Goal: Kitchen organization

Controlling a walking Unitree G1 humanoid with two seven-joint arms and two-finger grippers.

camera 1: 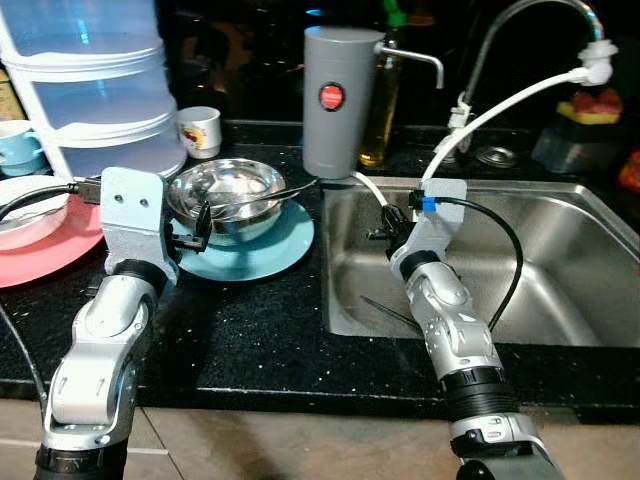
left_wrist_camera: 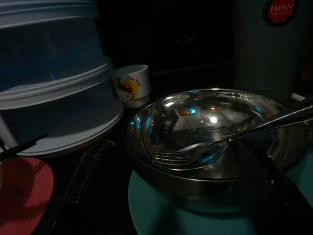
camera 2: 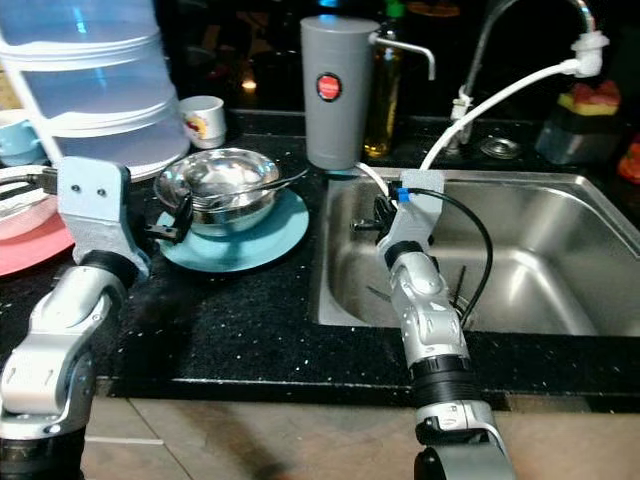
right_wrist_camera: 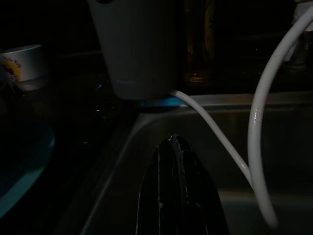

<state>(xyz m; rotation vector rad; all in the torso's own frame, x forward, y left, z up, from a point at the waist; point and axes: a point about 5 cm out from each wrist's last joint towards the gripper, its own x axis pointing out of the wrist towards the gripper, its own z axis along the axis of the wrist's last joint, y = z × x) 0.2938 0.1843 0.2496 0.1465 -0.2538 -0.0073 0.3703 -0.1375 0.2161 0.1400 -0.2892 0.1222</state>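
A steel bowl (camera 1: pixel 228 195) with a fork (left_wrist_camera: pixel 195 149) lying in it stands on a teal plate (camera 1: pixel 250 252) on the black counter. My left gripper (camera 1: pixel 197 226) is low at the bowl's near left side, open, with one finger (left_wrist_camera: pixel 83 171) left of the bowl and the other (left_wrist_camera: pixel 274 196) in front of its left part. It holds nothing. My right gripper (camera 1: pixel 386 224) hangs over the far left part of the steel sink (camera 1: pixel 570 300). Its fingers (right_wrist_camera: pixel 176 191) are pressed together and empty.
A grey cylinder (camera 1: pixel 335 100) stands behind the sink corner, with a white hose (camera 1: pixel 500 105) running from the faucet (camera 1: pixel 520 25). A white mug (camera 1: pixel 201 130), stacked clear containers (camera 1: pixel 100 90) and a pink plate (camera 1: pixel 45 258) with a white bowl (camera 1: pixel 28 212) lie left. Thin utensils (camera 1: pixel 390 313) rest in the sink.
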